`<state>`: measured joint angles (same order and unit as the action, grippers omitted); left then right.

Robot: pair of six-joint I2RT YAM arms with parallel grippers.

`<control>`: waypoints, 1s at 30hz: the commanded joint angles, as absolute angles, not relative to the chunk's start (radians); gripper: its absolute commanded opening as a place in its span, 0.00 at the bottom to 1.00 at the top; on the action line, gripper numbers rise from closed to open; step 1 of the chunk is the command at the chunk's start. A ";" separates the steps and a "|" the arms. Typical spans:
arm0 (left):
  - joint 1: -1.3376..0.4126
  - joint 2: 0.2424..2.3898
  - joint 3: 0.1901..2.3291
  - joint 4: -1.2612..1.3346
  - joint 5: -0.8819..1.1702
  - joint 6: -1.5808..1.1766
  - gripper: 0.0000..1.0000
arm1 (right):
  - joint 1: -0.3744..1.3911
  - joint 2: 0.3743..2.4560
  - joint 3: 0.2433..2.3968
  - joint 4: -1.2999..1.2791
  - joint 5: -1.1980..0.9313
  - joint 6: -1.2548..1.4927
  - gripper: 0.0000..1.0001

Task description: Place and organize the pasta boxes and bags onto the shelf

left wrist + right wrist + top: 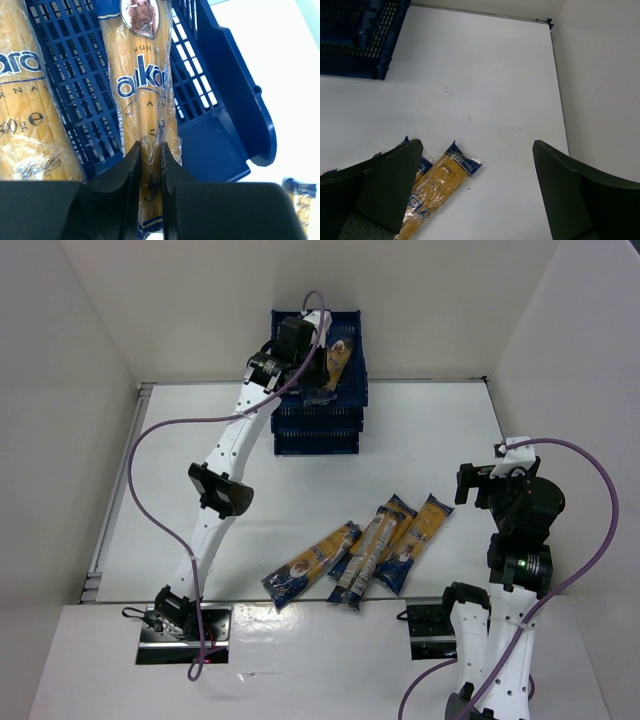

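We're on the held packet (pixel 145 95) first. It runs up the centre of the left wrist view, lengthwise against the lattice of the shelf (pixel 222 120), with its picture label at the top of the frame. The left end effector (pixel 150 155) is pinching its lower end, the two dark fingers (pixel 122 170) pressed against either side of the wrapper.

At the left edge of that view we see a second packet (pixel 25 100) in the same tier, beside the first with bare lattice between them.

From overhead, the shelf sits at the top centre of the frame against the back wall, and the left arm stretches up to its upper tier. Lower down, right of centre, loose packets (pixel 365 555) lie fanned on the tabletop (pixel 430 430), the middle ones touching.

The right end effector (pixel 475 195) hangs at the right side above the tabletop, fingers spread wide and holding nothing. Two of the loose packets show at the lower left of its own view.
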<state>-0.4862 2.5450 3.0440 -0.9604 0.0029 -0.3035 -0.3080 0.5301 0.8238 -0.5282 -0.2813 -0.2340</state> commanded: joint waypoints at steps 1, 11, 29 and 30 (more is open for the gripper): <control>-0.500 2.611 3.043 -0.950 0.077 -0.377 0.00 | -0.318 0.531 0.818 -0.528 -0.291 -0.247 1.00; -0.521 2.622 3.042 -0.920 -0.182 -0.457 0.00 | -0.336 0.540 0.818 -0.528 -0.301 -0.247 1.00; -0.581 2.683 3.096 -0.847 -0.330 -0.445 0.01 | -0.345 0.540 0.818 -0.528 -0.310 -0.247 1.00; -0.581 2.683 3.111 -0.838 -0.330 -0.445 0.01 | -0.345 0.540 0.818 -0.528 -0.310 -0.247 1.00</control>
<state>-0.5610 2.6190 3.0871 -0.8223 -0.3290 -0.4236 -0.3367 0.5343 0.8242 -0.5339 -0.2974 -0.2344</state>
